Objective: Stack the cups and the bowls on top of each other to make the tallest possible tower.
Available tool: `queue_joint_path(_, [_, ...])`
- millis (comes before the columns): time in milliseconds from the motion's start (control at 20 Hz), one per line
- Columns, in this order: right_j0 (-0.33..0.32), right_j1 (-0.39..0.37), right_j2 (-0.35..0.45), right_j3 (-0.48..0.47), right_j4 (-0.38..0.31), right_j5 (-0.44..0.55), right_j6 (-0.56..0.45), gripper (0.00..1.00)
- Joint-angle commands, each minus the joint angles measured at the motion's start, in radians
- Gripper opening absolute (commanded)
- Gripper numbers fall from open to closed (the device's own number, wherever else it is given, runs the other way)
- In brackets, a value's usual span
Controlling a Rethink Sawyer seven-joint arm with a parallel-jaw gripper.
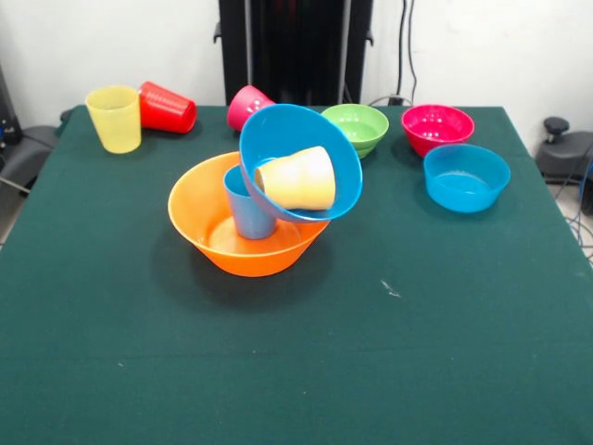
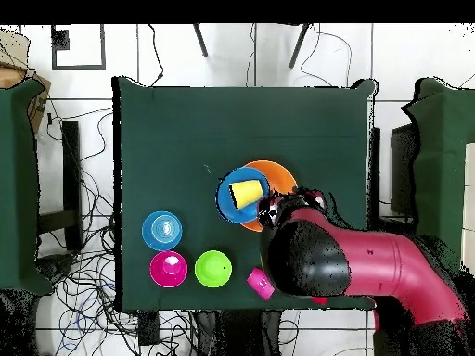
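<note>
The large orange bowl [image 1: 208, 243] stands at mid table with the light blue cup [image 1: 246, 211] upright inside it. The large blue bowl [image 1: 345, 165] leans on its side against that cup, and the pale yellow cup [image 1: 298, 178] lies in it. They also show in the overhead view: the orange bowl [image 2: 278, 172], the blue bowl [image 2: 226, 202], the yellow cup [image 2: 244, 193]. The small blue bowl [image 1: 466, 178] stands apart at the right. The arm's end with the gripper [image 2: 276, 209] hangs beside the orange bowl in the overhead view; the front view shows no arm.
At the far side, by the pedestal, stand the yellow cup [image 1: 113, 119], upright, the red cup [image 1: 168, 108] on its side, the tipped pink cup [image 1: 248, 104], the green bowl [image 1: 357, 128] and the magenta bowl [image 1: 437, 128]. The red arm [image 2: 371, 260] covers that edge from above.
</note>
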Motion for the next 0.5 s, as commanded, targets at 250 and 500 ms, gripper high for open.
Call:
queue_joint_path(250, [0.159,0.194,-0.067,-0.066,-0.175,0.027,0.051,1.0])
queue_joint_path(500, [0.21,0.229,-0.117,-0.094,-0.212,-0.005,0.093,1.0])
